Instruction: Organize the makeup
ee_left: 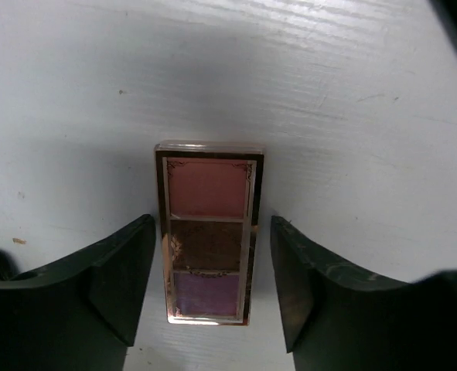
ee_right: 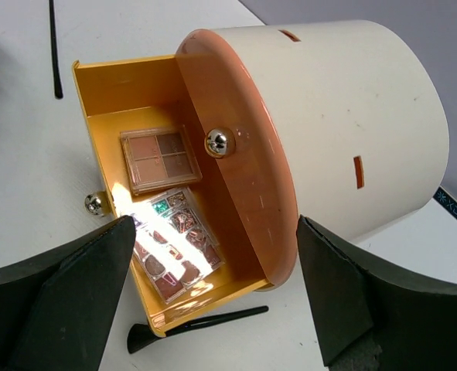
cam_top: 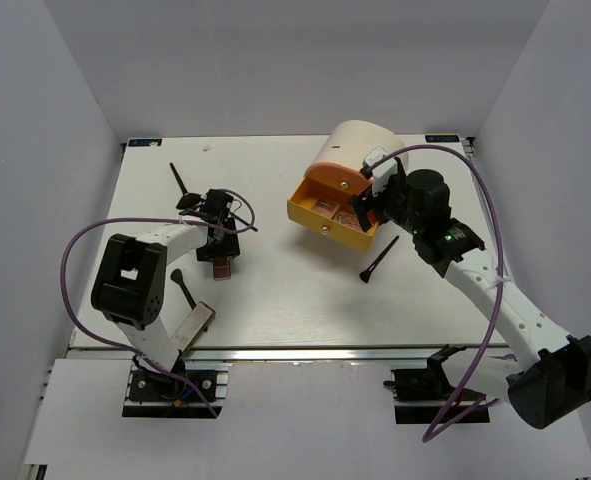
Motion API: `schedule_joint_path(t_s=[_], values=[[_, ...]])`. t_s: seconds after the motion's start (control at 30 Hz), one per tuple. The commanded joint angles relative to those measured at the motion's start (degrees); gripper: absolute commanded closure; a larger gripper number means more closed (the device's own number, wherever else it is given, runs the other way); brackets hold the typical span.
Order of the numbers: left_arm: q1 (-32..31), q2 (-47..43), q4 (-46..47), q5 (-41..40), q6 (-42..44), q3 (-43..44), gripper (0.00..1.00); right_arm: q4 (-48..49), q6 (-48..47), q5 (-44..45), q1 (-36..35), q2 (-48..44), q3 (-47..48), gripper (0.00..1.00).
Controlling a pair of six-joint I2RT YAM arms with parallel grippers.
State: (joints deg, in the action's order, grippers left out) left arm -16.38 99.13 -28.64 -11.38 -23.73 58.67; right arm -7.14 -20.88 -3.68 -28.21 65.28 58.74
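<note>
A small eyeshadow palette [ee_left: 209,232] with pink, brown and purple pans lies flat on the white table [ee_left: 352,124]. My left gripper [ee_left: 213,224] straddles it, jaws open, a finger close on each long side; in the top view this gripper [cam_top: 221,252] is left of centre over the palette [cam_top: 222,269]. My right gripper [ee_right: 214,232] hangs open above the pulled-out yellow drawer [ee_right: 104,100], which holds a brown palette [ee_right: 160,158] and a multicoloured palette [ee_right: 174,243]. Just in front of the drawer lies a black brush [ee_right: 197,323].
The cream cylindrical drawer unit [cam_top: 360,150] stands at the back right, its peach front [ee_right: 243,178] beside the yellow drawer. Loose black brushes [cam_top: 182,181] [cam_top: 183,288] [cam_top: 375,262] lie on the table. A silvery compact [cam_top: 192,326] rests by the left arm's base.
</note>
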Motion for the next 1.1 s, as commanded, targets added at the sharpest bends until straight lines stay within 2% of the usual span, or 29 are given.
schedule_joint_path(t_s=[0.0,0.03,0.1,0.13,0.17,0.2,0.3,0.37,0.4,0.43,0.5,0.53,0.6,0.63,0.67,0.8,0.87,1.07], values=[[-1.37,0.01,-3.17,-5.67,1.05,0.48,0.31,0.90,2.25,-1.41,1.22,-1.64,2.25,0.11],[-1.46,-0.17,-3.00,-5.76,0.96,-0.05,0.33,0.98,2.60,-1.41,1.66,-1.73,2.34,0.11],[-1.46,-1.13,-2.56,-6.11,0.52,-1.80,0.43,0.98,2.86,-1.59,2.10,-1.91,2.52,0.11],[-1.46,-1.57,-2.04,-5.77,0.35,-2.16,0.49,0.98,3.13,-1.68,2.54,-1.91,2.61,0.11],[-1.46,-2.53,-1.86,-5.41,0.00,-2.42,0.59,0.98,3.30,-1.68,2.72,-2.08,2.87,0.11],[-1.46,-3.32,-1.42,-4.71,-0.27,-2.34,0.64,0.98,3.48,-1.94,3.07,-2.08,3.04,0.11],[-1.46,-8.49,0.77,0.64,-1.85,-0.77,0.80,1.07,3.57,-2.99,3.86,-2.61,3.83,0.11],[-1.46,-11.84,2.97,7.11,-3.77,0.56,0.86,0.98,2.96,-4.05,4.12,-3.66,4.10,0.14],[-1.46,-15.25,5.94,9.33,-4.74,1.17,0.93,1.68,2.87,-5.18,4.30,-4.19,3.84,0.18],[-1.55,-16.85,7.79,11.18,-5.97,2.05,0.96,2.21,2.78,-6.06,4.47,-4.80,3.58,0.26],[-1.63,-19.58,15.06,17.95,-11.24,2.06,1.00,2.57,2.95,-8.34,4.83,-5.95,3.31,0.38],[-1.72,-21.59,17.81,19.45,-13.60,1.45,1.00,2.57,3.39,-8.44,4.83,-6.38,3.05,0.57],[-2.25,-22.92,26.30,22.27,-22.12,0.48,1.00,2.65,4.62,-7.75,5.00,-6.65,2.78,0.81],[-2.86,-23.28,28.45,22.62,-25.37,-0.39,1.00,3.00,5.06,-7.05,5.09,-7.00,2.26,1.00],[-3.39,-23.28,31.43,22.71,-31.67,-0.66,1.00,3.27,5.41,-6.34,5.00,-7.18,1.99,1.00],[-7.25,-20.13,41.28,20.97,-43.67,-0.06,1.00,3.80,6.38,-3.97,5.79,-7.97,1.11,1.00],[-10.50,-16.63,42.44,19.91,-48.23,2.57,1.00,3.97,6.82,-3.70,5.97,-8.41,0.76,1.00],[-17.62,-10.81,39.63,13.23,-54.84,7.86,1.00,4.24,7.44,-3.44,6.58,-9.29,-0.03,1.00]])
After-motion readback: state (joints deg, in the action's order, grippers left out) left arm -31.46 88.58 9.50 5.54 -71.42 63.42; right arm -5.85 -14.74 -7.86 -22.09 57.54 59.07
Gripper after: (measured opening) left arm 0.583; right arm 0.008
